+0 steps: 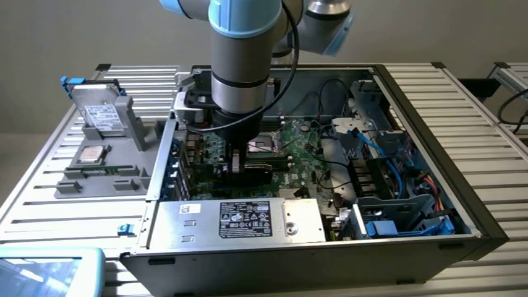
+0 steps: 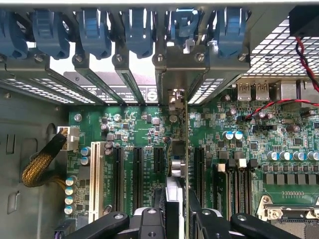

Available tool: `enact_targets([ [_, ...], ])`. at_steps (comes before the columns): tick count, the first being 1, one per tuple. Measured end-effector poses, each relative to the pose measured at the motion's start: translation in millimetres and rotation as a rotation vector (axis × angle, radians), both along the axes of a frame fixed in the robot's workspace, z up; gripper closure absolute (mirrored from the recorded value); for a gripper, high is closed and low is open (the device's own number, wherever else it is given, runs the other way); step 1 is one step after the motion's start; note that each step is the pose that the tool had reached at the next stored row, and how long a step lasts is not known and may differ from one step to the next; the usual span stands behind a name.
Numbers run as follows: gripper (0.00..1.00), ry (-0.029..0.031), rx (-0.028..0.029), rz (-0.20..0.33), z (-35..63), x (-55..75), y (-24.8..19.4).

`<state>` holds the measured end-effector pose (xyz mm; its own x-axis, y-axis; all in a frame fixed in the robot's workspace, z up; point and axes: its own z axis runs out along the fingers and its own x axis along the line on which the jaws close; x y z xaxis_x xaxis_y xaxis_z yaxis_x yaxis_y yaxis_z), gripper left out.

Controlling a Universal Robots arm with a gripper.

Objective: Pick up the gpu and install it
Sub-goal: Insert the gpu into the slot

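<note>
Exterior view: an open computer case point(image 1: 429, 154) lies on a slatted metal table point(image 1: 49, 204), with the robot arm point(image 1: 241, 62) reaching straight down into it from above.
Tool: the tool point(image 1: 237, 164) is low inside the case, over the large green motherboard point(image 1: 305, 161); in the wrist view the tool point(image 2: 175, 219) has its two black fingers point(image 2: 149, 221) closed against either side of a thin card held edge-on.
Gpu: the gpu point(image 2: 175, 164) stands upright between the fingers, seen on edge, running from the tool up to the rear slot openings of the case; its metal bracket end point(image 2: 174, 99) sits at the row of blue slot clips point(image 2: 137, 30).
Gpu and board: the card's lower edge lines up with the black expansion slots point(image 2: 137, 174) on the motherboard point(image 2: 129, 129); whether it is fully seated cannot be told.
Inside the case: a silver power supply point(image 1: 239, 219) with a black label lies at the near side, blue drive brackets point(image 1: 396, 226) and bundled cables point(image 1: 371, 139) at the exterior view's right.
Outside the case: on the exterior view's left a grey fixture point(image 1: 103, 167) carries a silver hard drive point(image 1: 103, 114) with a white label, standing upright, and a processor chip point(image 1: 91, 154) lying flat.
Wrist view extras: a braided yellow cable point(image 2: 42, 164) plugs into a white connector at the board's edge.
</note>
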<state>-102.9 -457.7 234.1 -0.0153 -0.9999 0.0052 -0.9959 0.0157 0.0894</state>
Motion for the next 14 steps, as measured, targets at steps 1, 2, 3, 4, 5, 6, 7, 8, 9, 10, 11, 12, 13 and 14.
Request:
enact_targets([
  [1, 0.71, 0.0, 0.0, 0.0, 0.0, 0.0, 0.0],
  [2, 0.71, 0.0, 0.0, 0.0, 0.0, 0.0, 0.0],
  [3, 0.71, -0.0002, 0.0, 0.0, 0.0, 0.0, 0.0],
  [4, 0.71, -0.0006, -0.0002, 0.0, 0.0, 0.0, 0.0],
  [5, 0.7, -0.0012, -0.0003, 0.0, 0.1, 0.0, -0.1],
  [6, 0.7, -0.0018, -0.0001, 0.0, 0.0, 0.0, -0.1],
  [7, 0.64, -0.002, 0.001, 0.0, -0.2, -0.1, 0.1],
  [8, 0.64, -0.0029, 0.0003, 0.0, 0.0, -0.1, 0.0],
  [9, 0.58, -0.0032, -0.0001, 0.0, 0.4, 0.0, 0.0],
  [10, 0.58, -0.0032, 0.0, 0.0, 0.8, 0.0, 0.0],
  [11, 0.58, -0.0033, 0.0, 0.0, 1.6, 0.0, 0.0],
  [12, 0.58, -0.0032, -0.0001, 0.0, 3.3, 0.0, 0.0],
  [13, 0.58, -0.0033, -0.0002, 0.0, 5.4, 0.0, 0.0],
  [14, 0.58, -0.0033, -0.0002, 0.0, 8.2, 0.0, 0.0],
])
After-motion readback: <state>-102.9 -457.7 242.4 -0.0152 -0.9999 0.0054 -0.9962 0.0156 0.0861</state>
